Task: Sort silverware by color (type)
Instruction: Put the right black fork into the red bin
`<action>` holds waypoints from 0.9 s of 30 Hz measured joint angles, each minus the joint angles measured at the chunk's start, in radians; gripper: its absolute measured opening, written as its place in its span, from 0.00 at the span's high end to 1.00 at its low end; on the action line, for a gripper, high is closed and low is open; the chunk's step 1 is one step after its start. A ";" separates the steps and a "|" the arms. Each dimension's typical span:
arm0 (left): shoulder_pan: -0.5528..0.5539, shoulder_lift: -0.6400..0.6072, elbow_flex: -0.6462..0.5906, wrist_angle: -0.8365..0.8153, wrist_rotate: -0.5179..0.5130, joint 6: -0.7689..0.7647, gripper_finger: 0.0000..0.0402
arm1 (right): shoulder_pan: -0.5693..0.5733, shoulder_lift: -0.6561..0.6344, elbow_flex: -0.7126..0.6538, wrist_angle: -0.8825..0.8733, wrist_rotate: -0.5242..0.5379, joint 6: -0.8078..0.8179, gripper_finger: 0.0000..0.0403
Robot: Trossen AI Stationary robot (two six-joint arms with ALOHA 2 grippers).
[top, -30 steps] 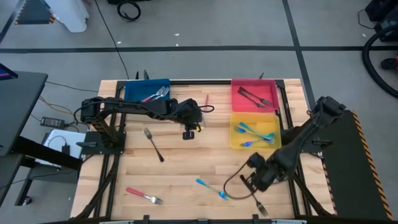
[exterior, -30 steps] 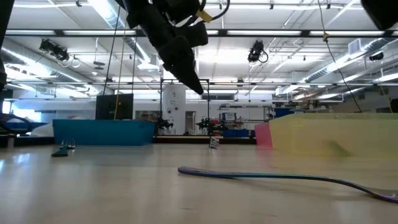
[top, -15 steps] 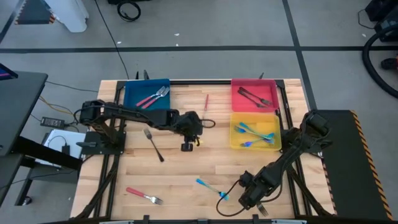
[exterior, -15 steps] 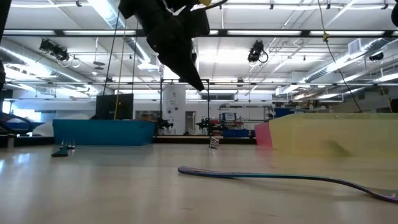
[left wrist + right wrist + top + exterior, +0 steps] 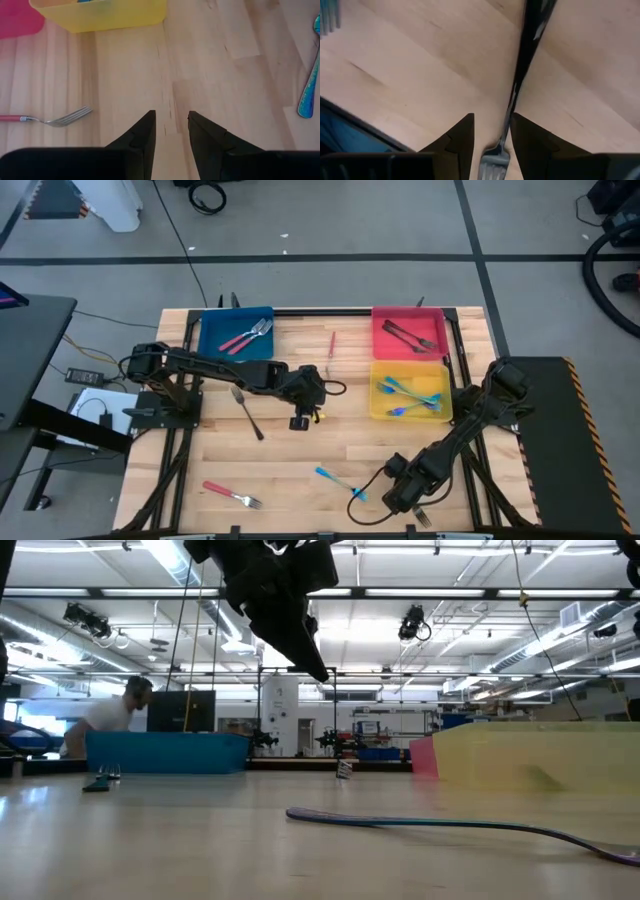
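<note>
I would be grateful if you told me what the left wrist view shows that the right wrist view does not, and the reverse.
Only the left wrist view shows the yellow tray, a corner of the red tray, a red-handled fork and a blue-handled piece at the picture's edge. Only the right wrist view shows a dark metal fork lying between the right gripper fingers, which stand open around it. Both show the wooden table and open fingers; the left gripper holds nothing.

No readable text, labels, brands or numbers are showing in any view. Signs in the room beyond the table are appearing only as blurred patches, too small to be making out.
</note>
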 joint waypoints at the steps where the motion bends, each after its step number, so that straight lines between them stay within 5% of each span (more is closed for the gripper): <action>1: 0.000 0.000 0.000 0.000 0.000 0.001 0.72 | 0.000 0.004 0.000 0.002 0.002 0.000 0.67; 18: 0.001 0.000 0.000 0.000 0.000 0.003 0.72 | 0.002 0.028 0.000 -0.060 0.035 0.009 0.67; 27: 0.002 0.000 0.000 -0.001 0.000 0.004 0.72 | -0.021 0.099 0.008 -0.073 -0.056 0.009 0.82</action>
